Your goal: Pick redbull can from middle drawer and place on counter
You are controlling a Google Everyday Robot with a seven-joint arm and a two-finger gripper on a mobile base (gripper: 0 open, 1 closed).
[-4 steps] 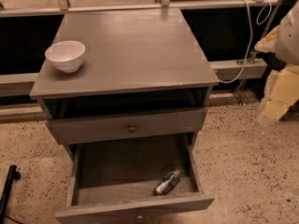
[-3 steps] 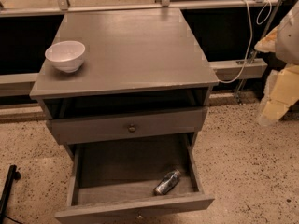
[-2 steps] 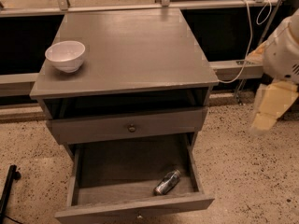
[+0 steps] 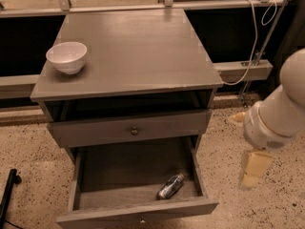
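The redbull can (image 4: 170, 186) lies on its side in the pulled-out middle drawer (image 4: 119, 168), near its front right corner. The counter (image 4: 138, 46) is the cabinet's flat grey-brown top, above the drawer. My gripper (image 4: 252, 170) is a cream-coloured piece hanging from the white arm (image 4: 279, 111). It is to the right of the cabinet, over the floor, outside the drawer's right wall and about level with the can. It holds nothing that I can see.
A white bowl (image 4: 67, 57) stands on the counter's left edge. A closed drawer with a knob (image 4: 135, 131) sits above the open one, under an empty slot. A white cable (image 4: 251, 32) hangs at the back right. A black pole (image 4: 8, 194) stands at the lower left.
The arm and gripper have moved down and to the left, from beside the counter's right edge to beside the open drawer. The can and bowl have not moved.
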